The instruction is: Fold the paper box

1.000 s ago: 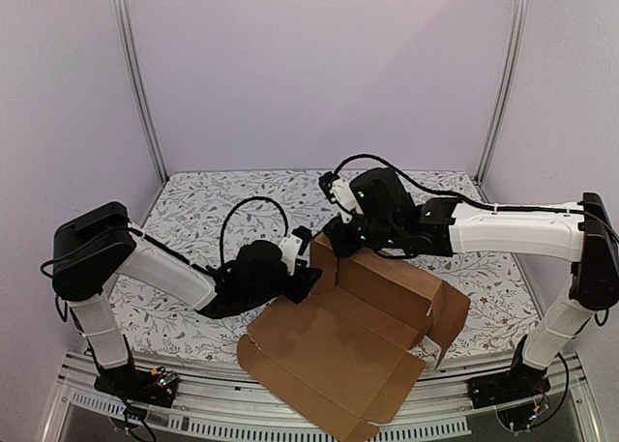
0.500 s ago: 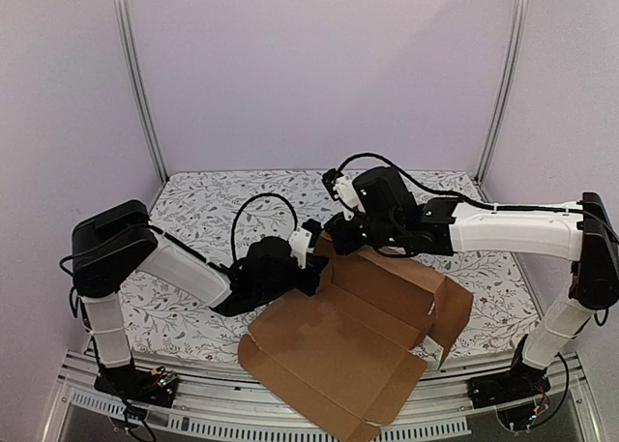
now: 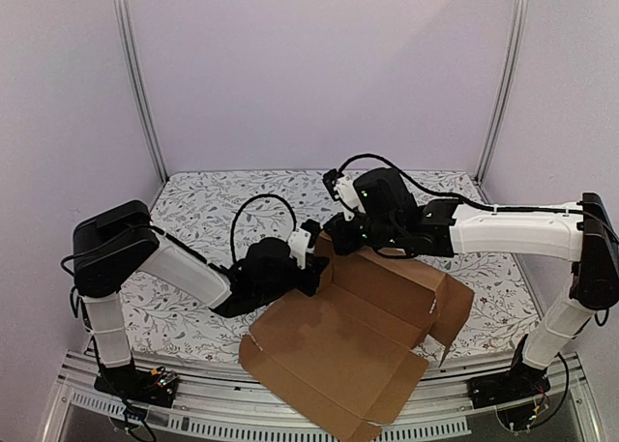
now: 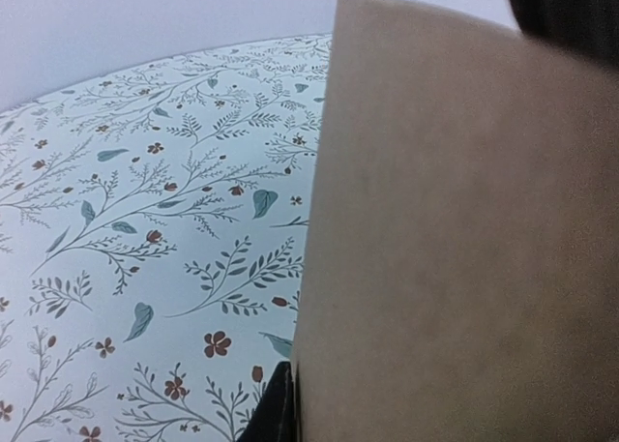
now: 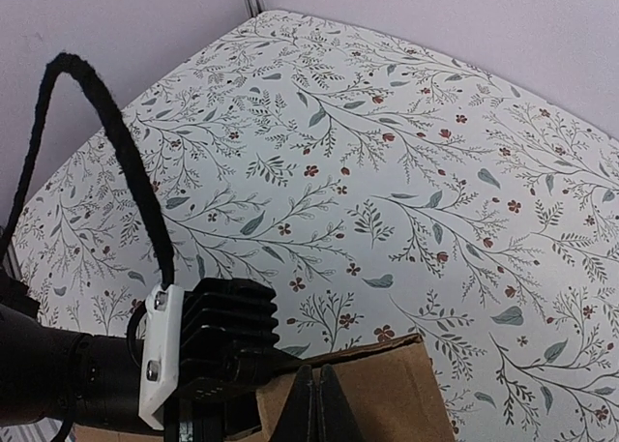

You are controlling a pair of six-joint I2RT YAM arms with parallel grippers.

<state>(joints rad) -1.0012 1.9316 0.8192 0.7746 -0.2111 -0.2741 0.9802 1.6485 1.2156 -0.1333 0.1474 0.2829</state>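
The room was bright, with soft, even light and only faint shadows. In the left wrist view the paper box (image 4: 455,239) on the right side looked blurry. The table (image 5: 406,171) edge bent near the top of both wrist views.

Left gripper (image 3: 314,267) and right gripper (image 3: 336,237) both closed, tips close together.

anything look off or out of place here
Yes: the paper box lies skewed on the table, and its near corner hangs past the table's near edge, over the metal rail between the arm bases. No tear or crushing shows. It is only partly folded, with one flap raised at its far left.
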